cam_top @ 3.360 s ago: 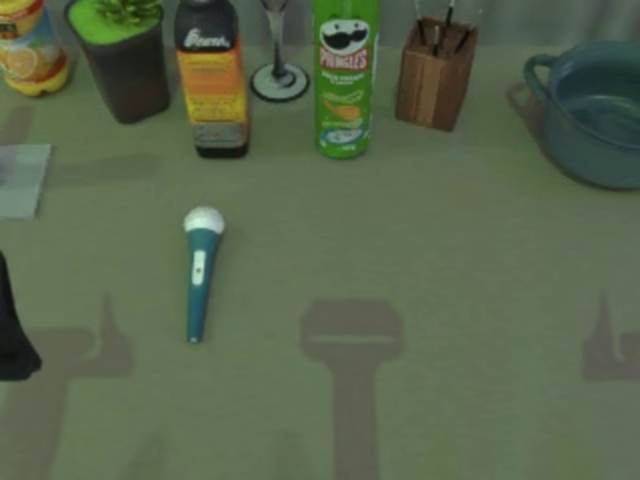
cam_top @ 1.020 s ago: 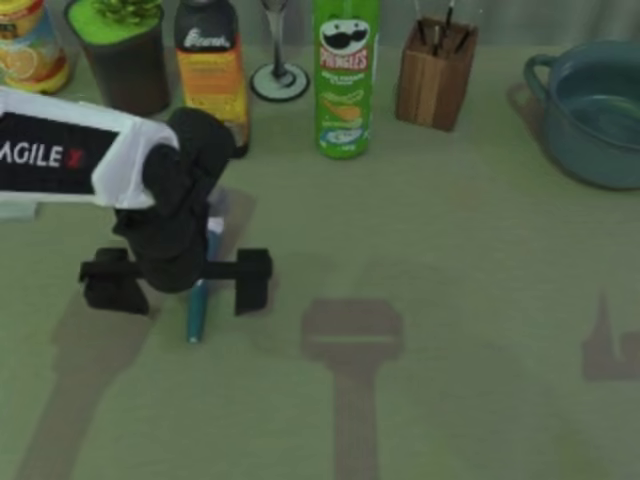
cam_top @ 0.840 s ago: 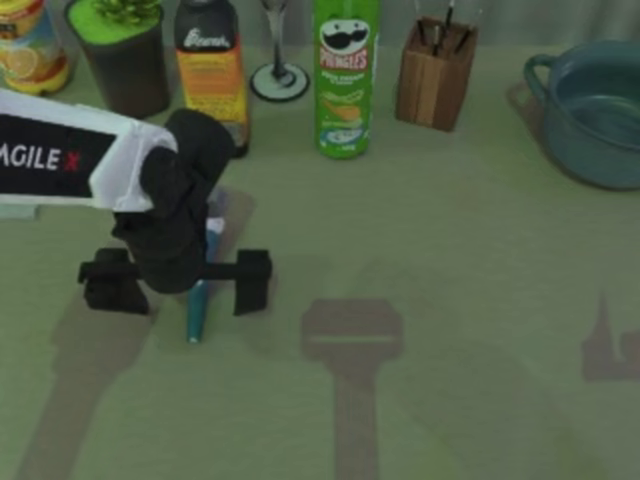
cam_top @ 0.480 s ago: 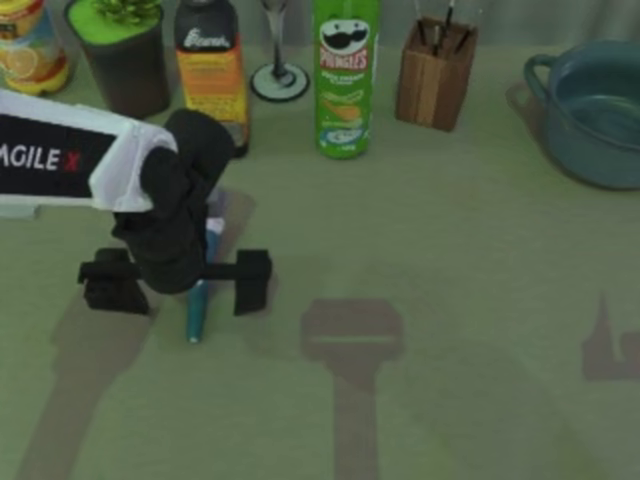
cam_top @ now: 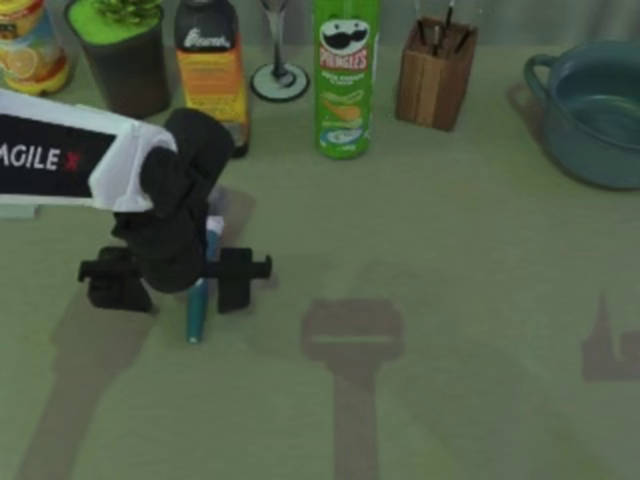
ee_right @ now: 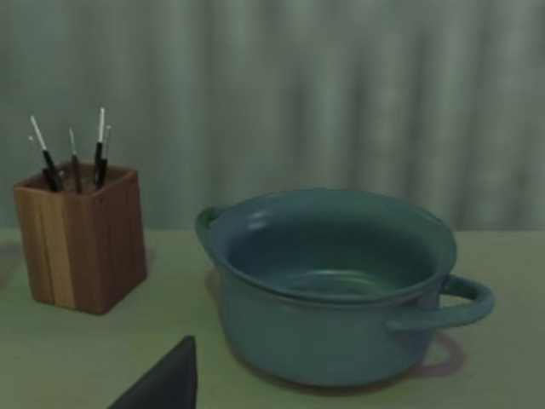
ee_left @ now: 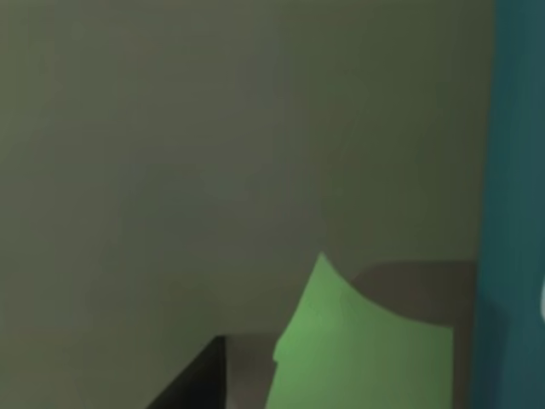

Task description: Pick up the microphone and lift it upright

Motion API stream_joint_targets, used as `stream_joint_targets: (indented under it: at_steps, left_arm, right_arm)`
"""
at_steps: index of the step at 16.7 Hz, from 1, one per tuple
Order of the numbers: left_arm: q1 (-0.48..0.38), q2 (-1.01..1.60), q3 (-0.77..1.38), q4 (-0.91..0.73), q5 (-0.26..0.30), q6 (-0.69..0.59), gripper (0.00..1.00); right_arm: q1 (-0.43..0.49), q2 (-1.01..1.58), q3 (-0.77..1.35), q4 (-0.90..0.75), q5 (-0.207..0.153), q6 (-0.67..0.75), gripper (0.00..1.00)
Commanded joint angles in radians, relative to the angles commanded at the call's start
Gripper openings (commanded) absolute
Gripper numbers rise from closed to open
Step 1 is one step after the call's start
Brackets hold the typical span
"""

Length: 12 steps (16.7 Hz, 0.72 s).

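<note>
— Location of the microphone [cam_top: 197, 305]?

— Flat on the tabletop [cam_top: 450, 250], left of centre, teal handle end pointing to the near edge. The head is hidden under the left arm.

— State of the left pincer [cam_top: 172, 282]?

— Over the handle, fingers either side, spread; the right finger [cam_top: 233, 279] sits just beside the handle. No contact confirmed.

— The right arm?

— Out of the top view; its wrist camera faces a teal pot [ee_right: 336, 285] and a wooden holder [ee_right: 78, 239]. Pincer state: cannot tell.

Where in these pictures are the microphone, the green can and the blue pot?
microphone [cam_top: 196, 318]: top view, lower end of its teal handle, below the left gripper.
green can [cam_top: 346, 75]: top view, middle of its label.
blue pot [ee_right: 341, 328]: right wrist view, front of its outer wall.
</note>
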Motion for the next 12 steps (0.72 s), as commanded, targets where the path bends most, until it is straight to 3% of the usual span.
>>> stream_joint_targets:
  at_steps: [2,3,12]
  left_arm:
    - [0.0,0.0,0.0,0.0,0.0,0.0,0.02]
    - [0.0,0.0,0.0,0.0,0.0,0.0,0.0]
    - [-0.002,-0.067,0.021,-0.035,-0.02,0.016,0.0]
  right_arm:
    - [0.0,0.0,0.0,0.0,0.0,0.0,1.0]
    - [0.0,0.0,0.0,0.0,0.0,0.0,1.0]
    - [0.0,0.0,0.0,0.0,0.0,0.0,1.0]
